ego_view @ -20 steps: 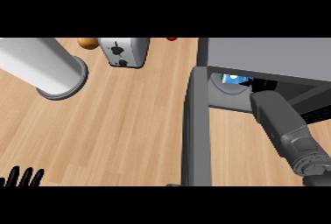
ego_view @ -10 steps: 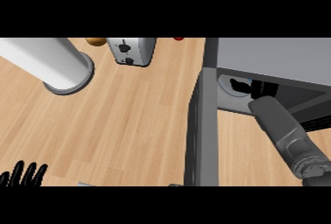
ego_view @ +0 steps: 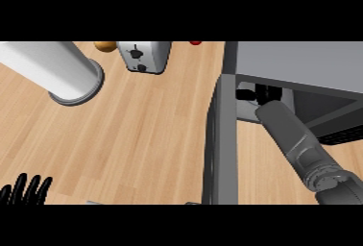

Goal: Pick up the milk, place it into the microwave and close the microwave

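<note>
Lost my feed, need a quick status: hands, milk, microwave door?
Right hand inside the microwave, fingers hidden. Left hand open, resting at lower left. Milk not visible. Microwave door open, right arm blocking its swing.

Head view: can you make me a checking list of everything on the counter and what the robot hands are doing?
Surface: wooden counter, bare in the middle.
Job's things: microwave at the right, its door open; milk not visible.
Clutter: toaster at the top; grey cylinder at the top left; orange thing and red thing along the top edge, too cut off to name.
Robot hands: left robot hand resting open at the lower left; right robot hand inside the microwave, fingers hidden.
Cables: nothing seen.
Surroundings: nothing seen.
</note>
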Controlling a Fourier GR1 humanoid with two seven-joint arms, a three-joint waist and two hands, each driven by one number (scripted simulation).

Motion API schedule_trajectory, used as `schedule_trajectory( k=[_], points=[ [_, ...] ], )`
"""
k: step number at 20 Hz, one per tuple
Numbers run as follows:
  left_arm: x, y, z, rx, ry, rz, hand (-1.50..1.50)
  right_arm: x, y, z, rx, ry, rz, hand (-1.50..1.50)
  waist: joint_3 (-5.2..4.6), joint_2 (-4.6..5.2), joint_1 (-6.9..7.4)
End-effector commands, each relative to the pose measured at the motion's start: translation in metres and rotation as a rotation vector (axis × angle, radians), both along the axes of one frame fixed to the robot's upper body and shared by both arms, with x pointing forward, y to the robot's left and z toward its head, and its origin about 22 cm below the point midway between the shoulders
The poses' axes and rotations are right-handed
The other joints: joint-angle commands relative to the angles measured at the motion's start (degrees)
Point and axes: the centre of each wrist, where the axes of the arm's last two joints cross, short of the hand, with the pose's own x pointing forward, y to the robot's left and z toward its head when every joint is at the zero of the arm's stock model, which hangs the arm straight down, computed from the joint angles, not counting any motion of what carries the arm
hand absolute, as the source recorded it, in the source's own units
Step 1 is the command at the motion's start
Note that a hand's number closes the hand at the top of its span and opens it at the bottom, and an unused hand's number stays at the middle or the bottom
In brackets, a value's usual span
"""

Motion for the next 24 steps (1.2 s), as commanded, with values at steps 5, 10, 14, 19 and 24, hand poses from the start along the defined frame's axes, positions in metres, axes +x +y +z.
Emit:
schedule_trajectory(
  k=[5, 10, 14, 19, 24],
  points=[
    [-0.003, 0.005, -0.001, 0.007, -0.002, 0.004, -1.5, -0.004, 0.038, -0.005, 0.185, 0.034, 0.13, -1.5, 0.17, -0.43, -1.53],
    [-0.003, 0.002, 0.001, 0.008, -0.005, 0.008, -1.5, -0.002, 0.037, -0.001, 0.325, 0.009, 0.208, -1.5, 0.17, -1.09, -3.62],
    [-0.005, -0.001, 0.0, -0.005, -0.012, 0.002, -1.5, -0.002, 0.026, -0.002, 0.439, -0.001, 0.24, -1.5, 0.12, -1.37, -4.31],
    [-0.02, -0.001, -0.003, 0.005, 0.02, -0.001, -1.5, -0.037, 0.021, -0.051, 0.578, 0.031, 0.29, -1.5, -0.01, -2.19, -5.77],
    [-0.025, -0.001, 0.002, 0.011, 0.026, 0.023, -1.5, -0.055, 0.005, -0.072, 0.643, 0.028, 0.347, -1.5, -0.12, -2.83, -7.08]
  ],
)
